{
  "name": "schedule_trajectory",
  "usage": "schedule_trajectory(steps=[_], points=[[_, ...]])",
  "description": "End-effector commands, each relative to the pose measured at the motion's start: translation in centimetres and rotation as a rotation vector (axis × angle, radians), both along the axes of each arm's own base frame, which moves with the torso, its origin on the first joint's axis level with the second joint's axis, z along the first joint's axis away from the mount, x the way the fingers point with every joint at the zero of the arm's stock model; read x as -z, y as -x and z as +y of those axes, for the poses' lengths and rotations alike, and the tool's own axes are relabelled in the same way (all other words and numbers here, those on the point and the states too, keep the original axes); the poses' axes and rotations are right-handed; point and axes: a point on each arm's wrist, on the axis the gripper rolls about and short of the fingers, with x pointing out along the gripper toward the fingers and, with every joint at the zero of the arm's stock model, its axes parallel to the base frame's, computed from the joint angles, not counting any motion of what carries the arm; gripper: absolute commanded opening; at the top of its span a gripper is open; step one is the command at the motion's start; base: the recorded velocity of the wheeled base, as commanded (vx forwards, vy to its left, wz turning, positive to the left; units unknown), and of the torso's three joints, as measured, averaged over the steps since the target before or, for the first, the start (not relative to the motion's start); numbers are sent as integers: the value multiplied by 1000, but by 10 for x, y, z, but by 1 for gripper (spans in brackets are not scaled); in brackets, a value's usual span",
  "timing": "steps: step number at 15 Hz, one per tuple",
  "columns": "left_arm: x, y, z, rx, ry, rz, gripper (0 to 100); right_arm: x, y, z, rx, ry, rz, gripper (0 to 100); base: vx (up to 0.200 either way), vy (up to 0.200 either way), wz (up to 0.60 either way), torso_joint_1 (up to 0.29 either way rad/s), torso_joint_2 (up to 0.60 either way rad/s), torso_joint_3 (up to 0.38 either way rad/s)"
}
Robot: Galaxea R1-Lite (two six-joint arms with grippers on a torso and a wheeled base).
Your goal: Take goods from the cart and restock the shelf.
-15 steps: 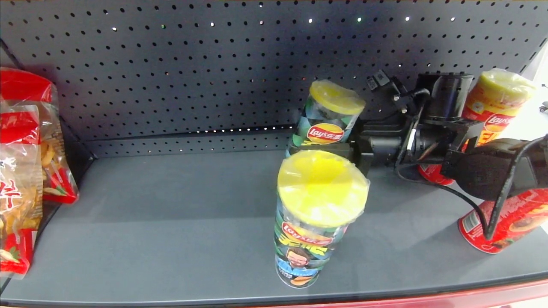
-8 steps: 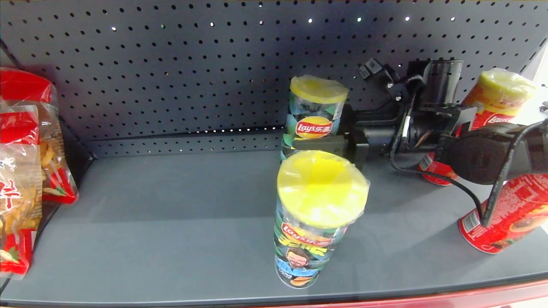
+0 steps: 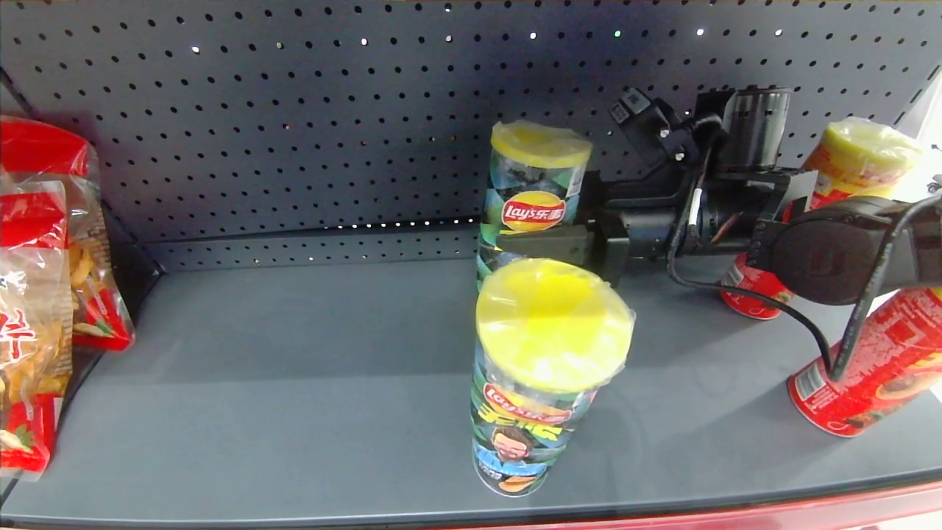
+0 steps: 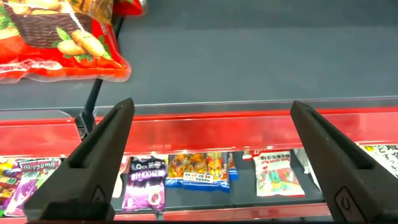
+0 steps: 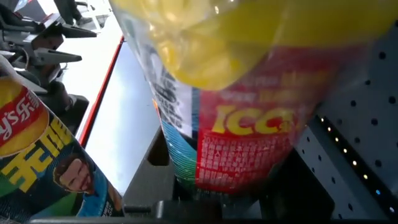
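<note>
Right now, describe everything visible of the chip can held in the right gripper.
The held can is a tall cylinder with a yellow lid under clear wrap and a green-blue printed body bearing a red-and-yellow logo. It is held upright near the pegboard, behind a matching front can, which hides its base. The right gripper clamps its lower body from the right. Whether it touches the shelf cannot be told.

Retail shop aisle. Evidence: a grey gondola shelf point(image 3: 294, 353) with perforated back panel point(image 3: 294, 110), stocked with crisp canisters point(image 3: 548, 338) and snack bags point(image 3: 37, 294). A red edge rail point(image 4: 205, 130) fronts it, with packaged sweets point(image 4: 198, 171) displayed below.
</note>
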Motion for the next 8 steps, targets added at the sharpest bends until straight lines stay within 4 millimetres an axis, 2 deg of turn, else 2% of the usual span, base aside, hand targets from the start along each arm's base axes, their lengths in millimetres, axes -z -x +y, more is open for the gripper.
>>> schedule_trajectory(steps=[1,8], points=[[0,0,0,0,2,2,100,1,1,1,-9,2,-8,0,0,0,0,0,0,0],[0,0,0,0,0,2,100,21,-4,4,-14,33,17,0,0,0,0,0,0,0]])
